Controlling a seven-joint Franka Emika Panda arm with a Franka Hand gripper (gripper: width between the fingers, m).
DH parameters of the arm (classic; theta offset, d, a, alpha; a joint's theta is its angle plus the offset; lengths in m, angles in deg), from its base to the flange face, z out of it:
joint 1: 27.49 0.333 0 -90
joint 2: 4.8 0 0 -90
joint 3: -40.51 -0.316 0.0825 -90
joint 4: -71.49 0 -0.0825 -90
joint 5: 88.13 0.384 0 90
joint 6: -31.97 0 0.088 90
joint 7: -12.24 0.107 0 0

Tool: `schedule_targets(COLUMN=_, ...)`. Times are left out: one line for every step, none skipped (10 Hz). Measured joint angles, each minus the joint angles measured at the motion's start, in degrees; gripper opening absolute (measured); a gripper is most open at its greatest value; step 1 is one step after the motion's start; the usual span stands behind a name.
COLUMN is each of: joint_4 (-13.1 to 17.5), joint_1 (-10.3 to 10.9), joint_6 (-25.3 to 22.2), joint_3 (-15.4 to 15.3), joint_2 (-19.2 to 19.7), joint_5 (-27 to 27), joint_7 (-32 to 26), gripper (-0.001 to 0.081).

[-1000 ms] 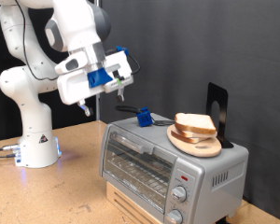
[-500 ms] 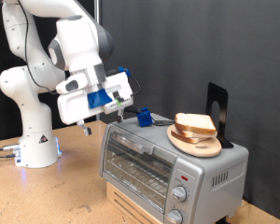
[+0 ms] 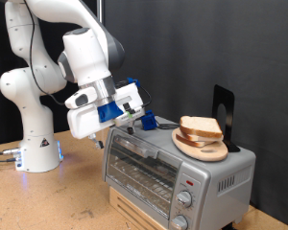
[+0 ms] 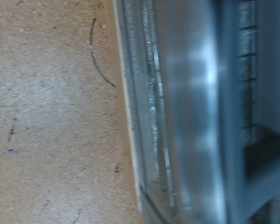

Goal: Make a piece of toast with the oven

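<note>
Toast (image 3: pixel 201 126) lies flat atop a small stack of bread on a round wooden plate (image 3: pixel 204 148), which sits on the roof of the oven (image 3: pixel 173 163), toward the exterior view's right. We record that its broad face points up; it is squarish, so we can name no long axis with confidence.

We find the hand (image 3: pixel 131 122) hanging at the oven's upper corner on the exterior view's left, just above the door's top edge and well apart from the bread. Nothing shows between its fingers. They are spread wide apart, below the blue fittings and the white wrist body.

The wrist view is blurred. We see there only the glass door (image 4: pixel 191 112) with its metal frame, wire rack bars behind it, and the speckled brown tabletop (image 4: pixel 56 121) with a dark curved mark.

Moving outward, we note a small blue object (image 3: pixel 147 120) on the oven roof just beside the hand, and a black upright stand (image 3: pixel 224 113) behind the plate. The door appears closed. Two round knobs (image 3: pixel 183 207) sit on the front panel below a red mark (image 3: pixel 189 181). We can read no brand, label or writing anywhere.
</note>
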Motion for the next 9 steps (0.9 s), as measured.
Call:
schedule_targets(joint_4=-0.02, joint_1=0.34, joint_6=-0.32, joint_3=-0.07, joint_2=-0.06, joint_5=0.40, joint_7=-0.24, gripper=0.0808)
schedule_targets(joint_4=-0.13, joint_1=0.38, joint_6=-1.08, joint_3=-0.15, joint_2=-0.22, joint_5=0.40, joint_7=-0.24, gripper=0.0808)
schedule_targets(joint_4=-0.45, joint_1=0.27, joint_6=-2.19, joint_3=-0.17, joint_2=-0.47, joint_5=0.19, joint_7=-0.19, gripper=0.0808)
schedule_targets(joint_4=-0.99, joint_1=-0.14, joint_6=-3.07, joint_3=-0.18, joint_2=-0.68, joint_5=-0.52, joint_7=0.05, gripper=0.0808)
schedule_targets(joint_4=-1.78, joint_1=-0.80, joint_6=-3.18, joint_3=-0.23, joint_2=-0.72, joint_5=-1.93, joint_7=0.85, gripper=0.0808)
schedule_targets(joint_4=-2.49, joint_1=-1.67, joint_6=-2.68, joint_3=-0.27, joint_2=-0.73, joint_5=-3.43, joint_7=1.79, gripper=0.0808)
schedule_targets(joint_4=-2.70, joint_1=-2.54, joint_6=-2.34, joint_3=-0.27, joint_2=-0.78, joint_5=-4.67, joint_7=2.56, gripper=0.0808)
schedule_targets(joint_4=-2.91, joint_1=-3.73, joint_6=-2.01, joint_3=-0.19, joint_2=-0.75, joint_5=-6.01, joint_7=3.25, gripper=0.0808)
schedule_targets(joint_4=-3.09, joint_1=-4.96, joint_6=-1.75, joint_3=-0.06, joint_2=-0.69, joint_5=-6.86, joint_7=3.26, gripper=0.0808)
